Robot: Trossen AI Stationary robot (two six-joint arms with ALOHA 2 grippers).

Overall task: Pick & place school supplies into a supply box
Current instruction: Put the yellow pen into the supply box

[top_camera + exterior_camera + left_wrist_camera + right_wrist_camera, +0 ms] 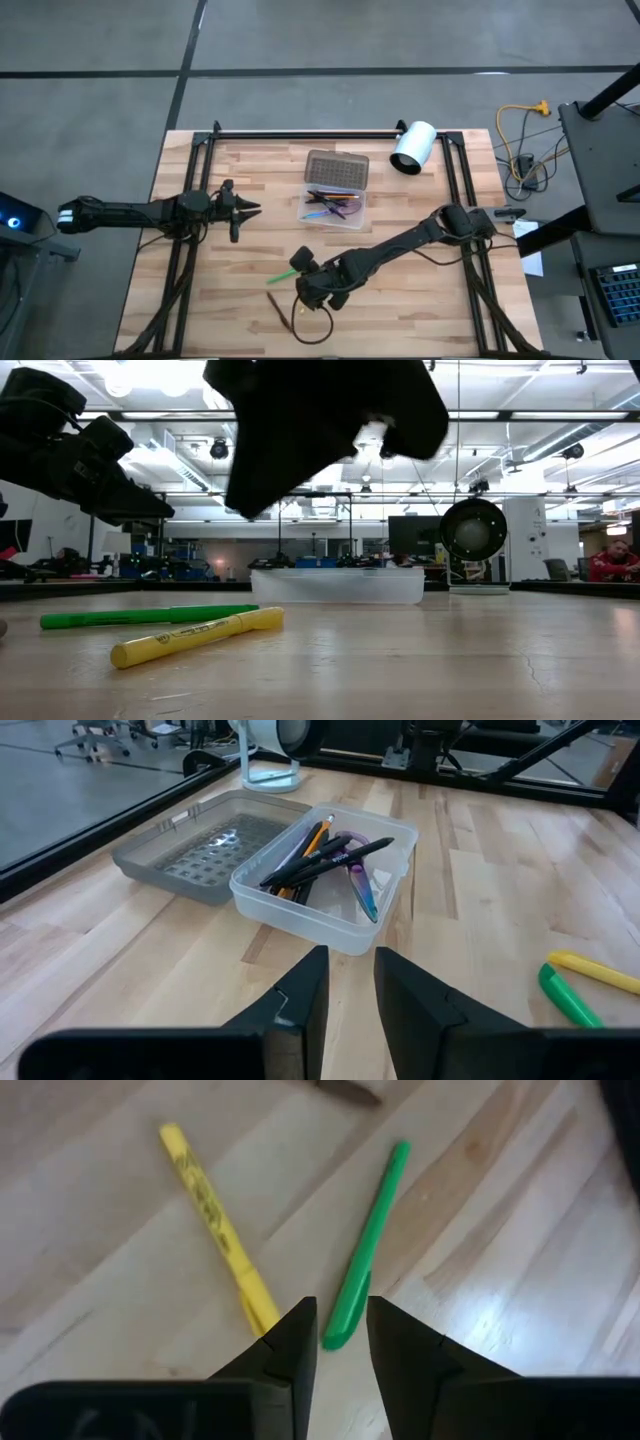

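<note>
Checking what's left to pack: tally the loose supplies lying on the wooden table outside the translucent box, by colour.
Green plastic marker pen: 1
Yellow plastic marker pen: 1
Dark brown thin pencil: 1
Total: 3

A pale wooden plank worktop [240, 290] stands on a grey concrete floor [300, 40] crossed by dark seams. An orange cable [520, 125] lies coiled beside it. Beyond, bright ceiling lights [150, 375] shine over a workshop, where a person in red [612, 563], possibly seated, shows far off.
</note>
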